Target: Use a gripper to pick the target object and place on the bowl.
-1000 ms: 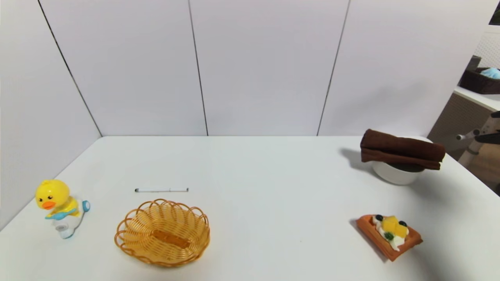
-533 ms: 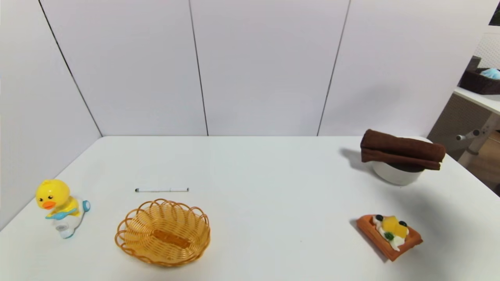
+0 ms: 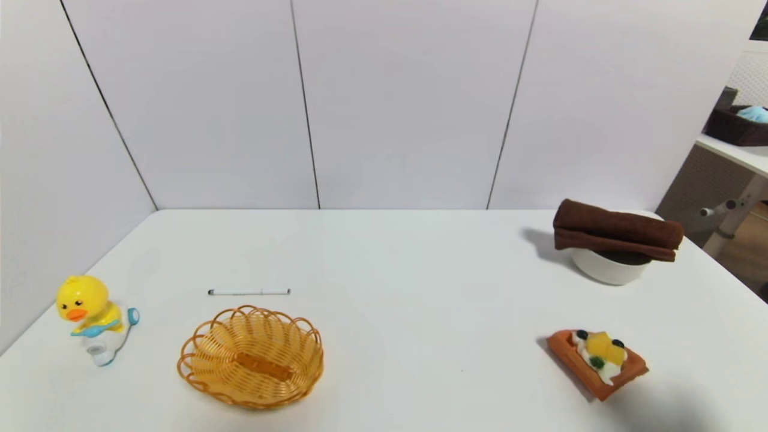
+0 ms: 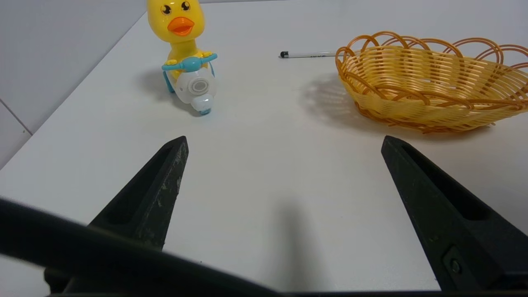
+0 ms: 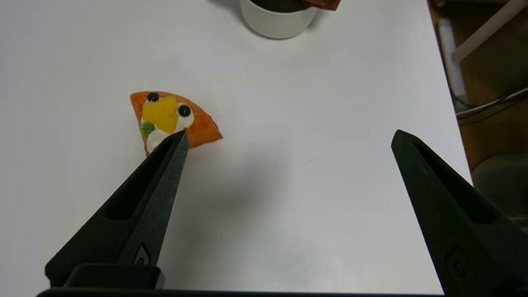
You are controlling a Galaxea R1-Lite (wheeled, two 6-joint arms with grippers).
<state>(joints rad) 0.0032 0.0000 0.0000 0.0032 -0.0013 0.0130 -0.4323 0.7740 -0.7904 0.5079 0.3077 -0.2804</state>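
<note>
White table (image 3: 390, 270). At 8 o'clock: duck toy (image 3: 90, 318), pen (image 3: 249, 292), wicker basket (image 3: 250, 356). At 2 o'clock: bowl (image 3: 606, 267); at 4 o'clock: waffle toy (image 3: 600, 362), well apart from bowl.

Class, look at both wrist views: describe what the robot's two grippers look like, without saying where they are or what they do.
The left gripper has two matte black, wedge-shaped fingers tapering to points, scuffed with pale specks; a curved black cable crosses in front. The right gripper has matching black tapered fingers with recessed slots and a small screw near each base.
</note>
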